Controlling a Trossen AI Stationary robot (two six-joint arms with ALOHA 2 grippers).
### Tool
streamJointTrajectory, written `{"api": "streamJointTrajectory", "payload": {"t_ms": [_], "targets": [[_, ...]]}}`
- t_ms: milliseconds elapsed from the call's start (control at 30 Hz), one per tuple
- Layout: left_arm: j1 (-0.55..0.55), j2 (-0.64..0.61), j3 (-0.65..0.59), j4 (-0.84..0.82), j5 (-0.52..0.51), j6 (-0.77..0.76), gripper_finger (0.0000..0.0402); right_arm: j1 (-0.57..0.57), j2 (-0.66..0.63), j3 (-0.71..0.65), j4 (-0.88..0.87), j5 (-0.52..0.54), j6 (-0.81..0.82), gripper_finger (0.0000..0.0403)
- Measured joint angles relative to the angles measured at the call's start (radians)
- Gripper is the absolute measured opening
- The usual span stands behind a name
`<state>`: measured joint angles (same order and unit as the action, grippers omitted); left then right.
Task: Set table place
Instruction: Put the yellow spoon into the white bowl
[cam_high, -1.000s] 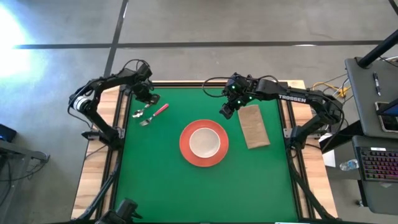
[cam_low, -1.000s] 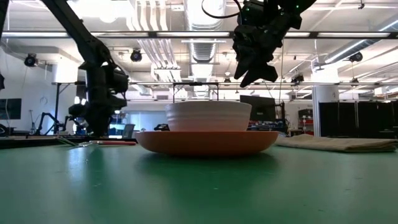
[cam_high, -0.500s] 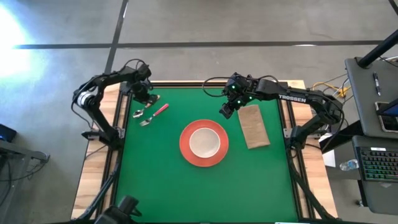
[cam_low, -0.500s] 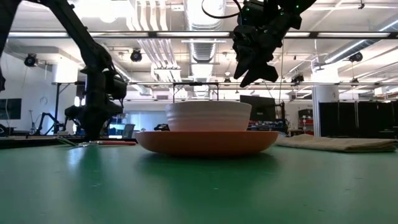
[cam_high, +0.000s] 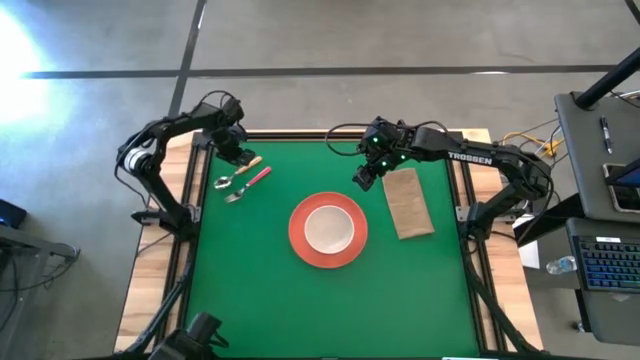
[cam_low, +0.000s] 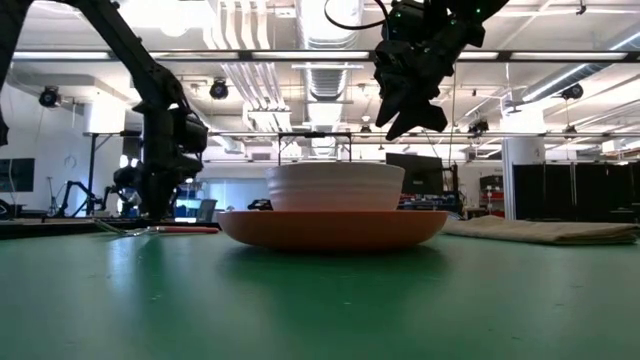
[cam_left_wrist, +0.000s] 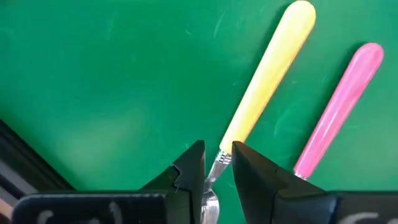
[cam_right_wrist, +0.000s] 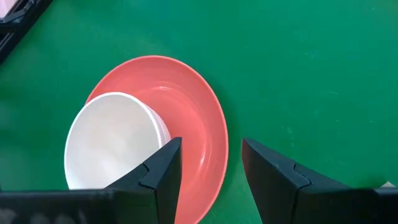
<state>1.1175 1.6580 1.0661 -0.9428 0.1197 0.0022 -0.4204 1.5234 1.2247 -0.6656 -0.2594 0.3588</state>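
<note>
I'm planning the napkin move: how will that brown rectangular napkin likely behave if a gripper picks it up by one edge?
The brown rectangular napkin lies thin and flat on the green table, so it probably droops when lifted by an edge. It looks light, and a push would likely crease or slide it. Lying so low in the low view, its edge may be hard to get fingers under.

Grey concrete floor (cam_high: 400, 35) surrounds the workspace; ceiling ducts (cam_low: 240, 50) and strip lights hang overhead.
</note>
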Motion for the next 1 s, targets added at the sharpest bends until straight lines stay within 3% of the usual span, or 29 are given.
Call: {"api": "streamJointTrajectory", "payload": {"t_ms": [667,1000], "targets": [[-0.022,0.018,-0.049,-0.018,0.000,0.076,0.0066,-0.004,0.000,0.000,0.012,0.001,0.000,0.0160],[-0.067,0.094,-0.027,-0.026,-0.004,0.116,0.0066,-0.004,0.000,0.000,0.013,0.009,0.008,0.0160]]}}
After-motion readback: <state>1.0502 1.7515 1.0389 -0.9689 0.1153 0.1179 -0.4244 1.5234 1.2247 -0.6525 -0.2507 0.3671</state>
